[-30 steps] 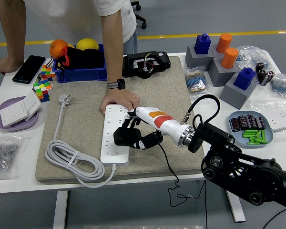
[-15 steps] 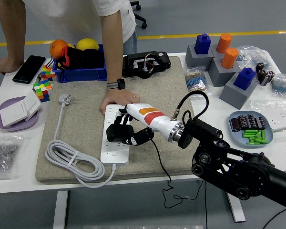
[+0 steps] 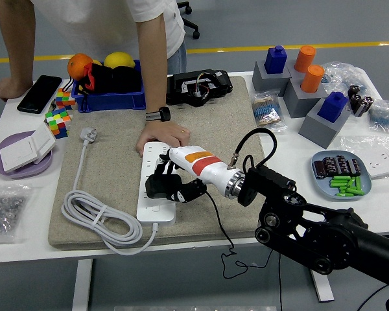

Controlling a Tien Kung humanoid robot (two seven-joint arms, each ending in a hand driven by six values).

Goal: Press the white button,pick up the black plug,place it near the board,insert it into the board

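Head view was dominated by the right hand (image 3: 170,184), whose fingers were wrapped around the black plug (image 3: 158,187), held directly over the white board (image 3: 157,182), apparently so the pins could be lined up with a socket. At 12 o'clock from it, a person's hand (image 3: 163,137) was pressed on the board's far end, probably to steady it. Toward 11 o'clock a blue bin (image 3: 107,99) was seen holding orange and yellow fruit. At 3 o'clock a blue plate (image 3: 364,188) was loaded with green pieces and dark parts on the tabletop (image 3: 26,243).
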